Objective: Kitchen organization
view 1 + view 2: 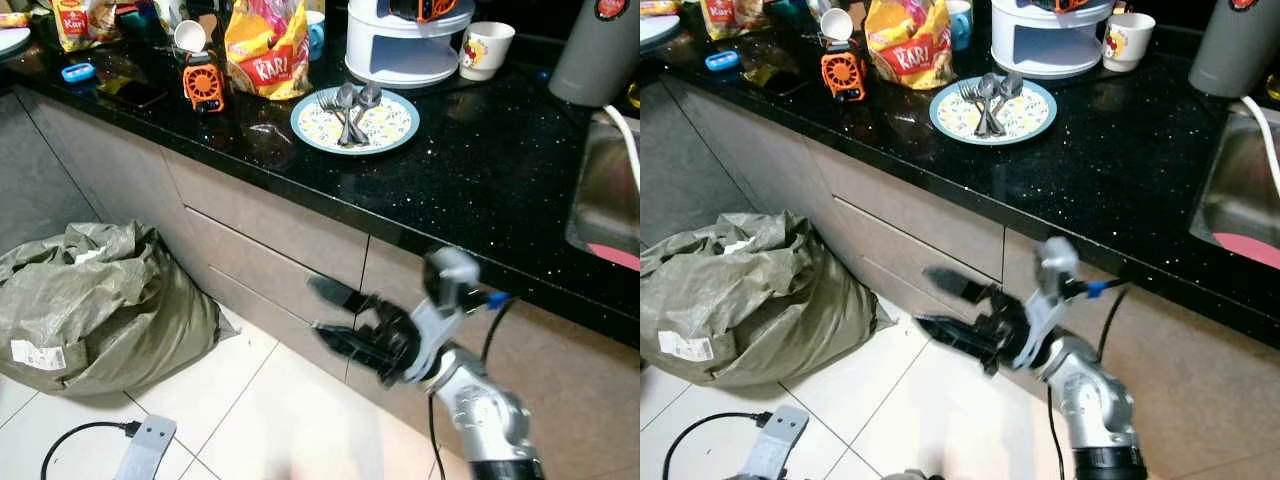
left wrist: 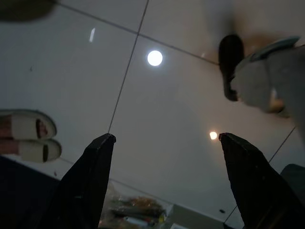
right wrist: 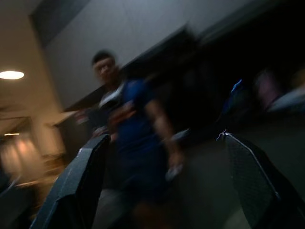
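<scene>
Left eye view looks down on a black speckled countertop (image 1: 480, 150) running from far left to near right, with grey drawer fronts (image 1: 270, 245) below it and white floor tiles (image 1: 290, 410) near the robot. On the counter, toward the middle, sits a round patterned plate (image 1: 392, 128) with a blue rim, and on it lie a fork and two spoons (image 1: 348, 105) bunched together. Just left of the plate stands a yellow and red snack bag (image 1: 262, 55), and left of that a small orange fan (image 1: 203, 83). Behind the plate is a white two-tier stand (image 1: 405, 45), and to its right a white mug (image 1: 485, 48) with a printed figure. A grey appliance (image 1: 600, 50) stands at the far right, beside the steel sink (image 1: 600, 200) in which something pink lies. On the floor at the left slumps a grey-green sack (image 1: 100, 305), and the left arm's grey camera mount with its black cable is held above the floor near it. The right gripper (image 1: 335, 315) is held out in front of the drawers, below the counter edge, well apart from the plate, its two black fingers spread wide and holding nothing. The left gripper (image 2: 162, 143), seen in the left wrist view, is spread wide too, pointing at glossy tiles with pale slippers (image 2: 28, 136) to one side. The right wrist view is dark and blurred; a person in a blue top (image 3: 136, 124) stands beyond the fingers.
</scene>
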Tool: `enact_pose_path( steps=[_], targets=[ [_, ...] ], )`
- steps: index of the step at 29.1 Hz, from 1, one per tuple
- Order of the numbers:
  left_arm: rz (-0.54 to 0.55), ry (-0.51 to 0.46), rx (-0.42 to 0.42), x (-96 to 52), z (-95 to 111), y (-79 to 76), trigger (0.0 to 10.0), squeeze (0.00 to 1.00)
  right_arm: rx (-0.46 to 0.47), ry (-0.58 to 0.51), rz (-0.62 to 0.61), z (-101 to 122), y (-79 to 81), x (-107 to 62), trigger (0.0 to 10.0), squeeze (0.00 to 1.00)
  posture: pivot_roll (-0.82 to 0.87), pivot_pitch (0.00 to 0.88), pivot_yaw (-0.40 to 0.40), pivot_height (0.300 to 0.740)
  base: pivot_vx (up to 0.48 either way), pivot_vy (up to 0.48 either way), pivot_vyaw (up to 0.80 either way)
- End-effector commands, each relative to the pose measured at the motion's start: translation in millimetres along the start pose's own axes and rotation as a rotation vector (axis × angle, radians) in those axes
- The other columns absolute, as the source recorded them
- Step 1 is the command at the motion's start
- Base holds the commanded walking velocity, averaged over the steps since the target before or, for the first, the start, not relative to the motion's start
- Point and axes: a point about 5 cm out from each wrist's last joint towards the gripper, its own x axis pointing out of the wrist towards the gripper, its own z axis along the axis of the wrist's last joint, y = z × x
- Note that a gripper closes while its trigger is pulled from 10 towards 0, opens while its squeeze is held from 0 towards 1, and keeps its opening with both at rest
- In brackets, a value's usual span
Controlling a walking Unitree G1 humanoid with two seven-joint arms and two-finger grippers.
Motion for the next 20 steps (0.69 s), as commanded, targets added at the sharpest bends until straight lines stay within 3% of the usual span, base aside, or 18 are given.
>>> enact_pose_path(
  steps=[1, 4, 5, 6, 7, 9, 11, 13, 20],
  targets=[
    [-0.007, 0.014, 0.007, 0.7, -4, -4.2, 10.0, 0.00, -0.075, -0.060, -0.001, 19, 3.2, 10.9, 10.0, 1.00, 0.00, 0.080, 0.044, 0.740, 0.000, 0.000, 0.00],
    [-0.017, 0.019, -0.003, 1.4, -7, -8.5, 10.0, 0.00, -0.148, -0.062, -0.050, 31, -4.8, 19.4, 10.0, 1.00, 0.00, 0.067, 0.044, 0.740, 0.000, 0.000, 0.00],
    [-0.027, 0.026, -0.001, 1.6, -10, -11.6, 10.0, 0.00, -0.203, -0.057, -0.112, 38, -12.8, 27.0, 10.0, 0.18, -0.01, 0.055, 0.038, 0.740, 0.000, 0.000, 0.00],
    [-0.027, 0.026, -0.001, 1.6, -10, -11.6, 10.0, 0.00, -0.203, -0.057, -0.112, 38, -12.8, 27.0, 10.0, 0.18, -0.01, 0.055, 0.038, 0.740, 0.000, 0.000, 0.00],
    [-0.035, 0.033, -0.002, 1.6, -13, -13.9, 10.0, 0.00, -0.230, -0.055, -0.179, 43, -20.2, 33.1, 10.0, 0.00, -0.01, 0.052, 0.034, 0.740, 0.000, 0.000, 0.00],
    [-0.042, 0.039, -0.007, 1.7, -15, -15.9, 10.0, 0.00, -0.264, -0.042, -0.250, 47, -27.7, 36.7, 10.0, 0.00, 0.00, 0.049, 0.021, 0.740, 0.000, 0.000, 0.00],
    [-0.046, 0.034, -0.028, 2.7, -15, -20.3, 10.0, 0.00, -0.320, -0.001, -0.395, 52, -44.3, 39.6, 10.0, 0.00, 0.00, 0.048, -0.001, 0.740, 0.000, 0.000, 0.00],
    [-0.049, 0.029, -0.034, 3.4, -15, -23.3, 10.0, 0.00, -0.325, 0.007, -0.450, 54, -48.6, 40.4, 10.0, 0.00, 0.00, 0.043, -0.011, 0.740, 0.000, 0.000, 0.00],
    [-0.057, 0.036, -0.050, 4.5, -18, -31.3, 10.0, 0.00, -0.346, 0.047, -0.484, 56, -50.9, 45.2, 10.0, 0.00, 0.01, 0.043, -0.033, 0.740, 0.146, 0.000, 0.00]
  ],
)
